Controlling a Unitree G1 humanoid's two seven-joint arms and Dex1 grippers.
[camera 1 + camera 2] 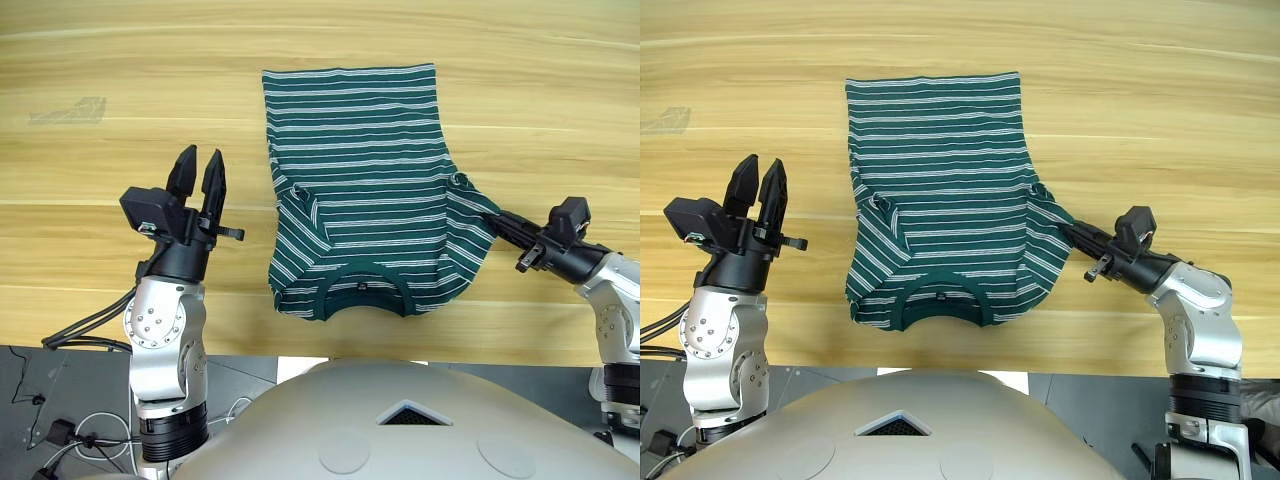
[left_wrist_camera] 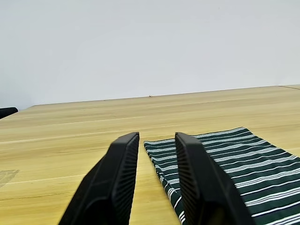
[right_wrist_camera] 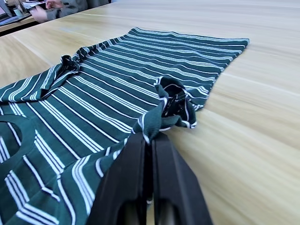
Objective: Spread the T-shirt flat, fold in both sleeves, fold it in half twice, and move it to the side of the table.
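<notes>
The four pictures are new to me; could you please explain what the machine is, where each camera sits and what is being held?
This is a humanoid robot with two arms, each ending in a two-fingered gripper. The two wide pictures come from cameras in its head, looking down on a wooden table. The other two come from a camera on each wrist. A green striped T-shirt lies on the table, collar nearest the robot. The right gripper is shut on bunched cloth at the T-shirt's edge. The left gripper is open, empty, and apart from the T-shirt.
</notes>
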